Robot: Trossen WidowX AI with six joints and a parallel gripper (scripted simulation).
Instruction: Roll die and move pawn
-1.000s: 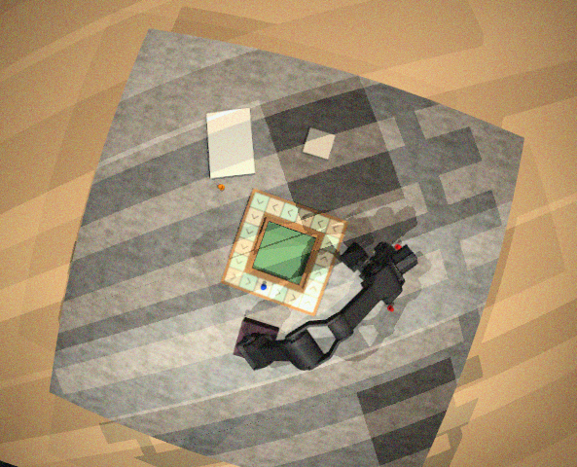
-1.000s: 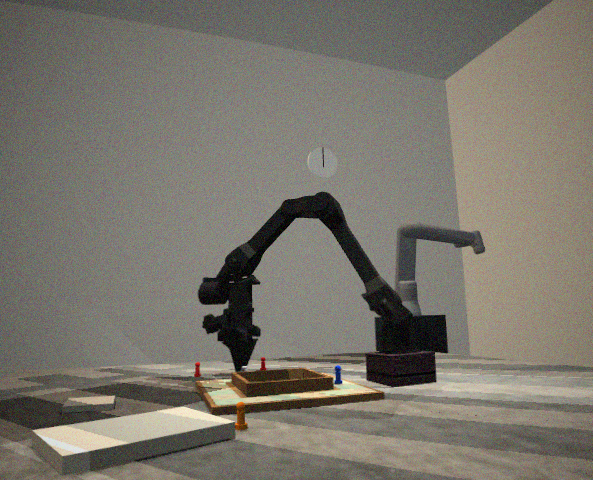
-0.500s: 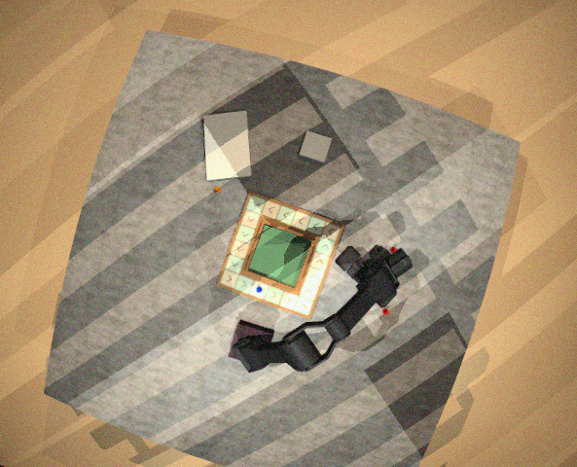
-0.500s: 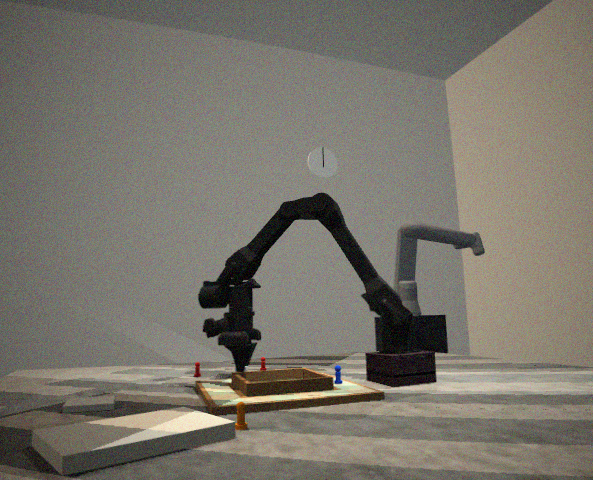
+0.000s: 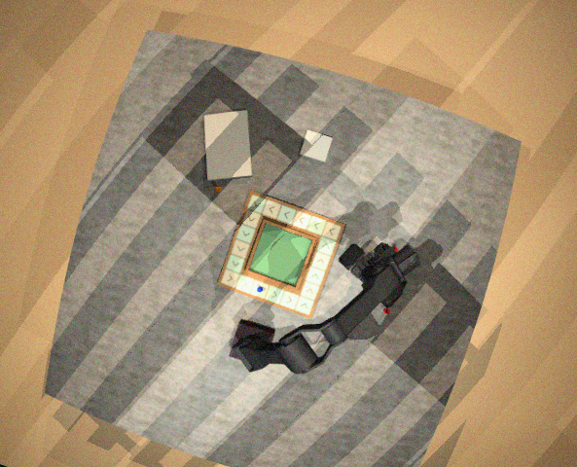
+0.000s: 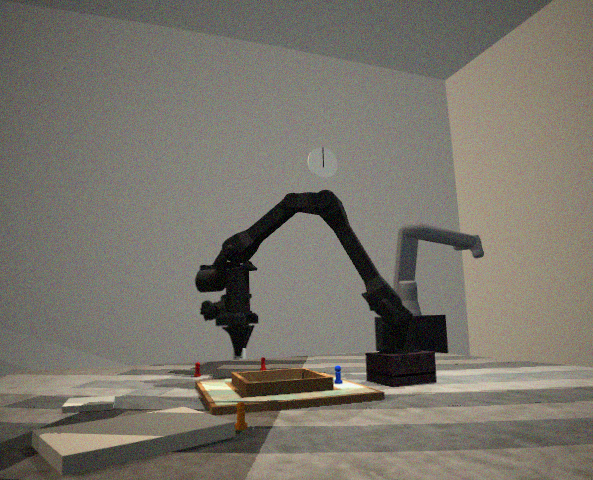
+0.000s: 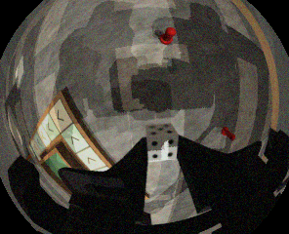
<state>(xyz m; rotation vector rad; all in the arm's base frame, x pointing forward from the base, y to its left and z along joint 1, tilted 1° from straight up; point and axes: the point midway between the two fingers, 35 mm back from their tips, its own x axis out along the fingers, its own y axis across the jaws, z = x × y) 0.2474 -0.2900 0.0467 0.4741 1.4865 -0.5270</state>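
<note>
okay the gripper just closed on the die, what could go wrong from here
The gripper holds the die only at its fingertips, so it might slip during the lift. Two red pawns stand close by on the mat and could get knocked. Carrying it low risks clipping the tray's wooden wall.
</note>
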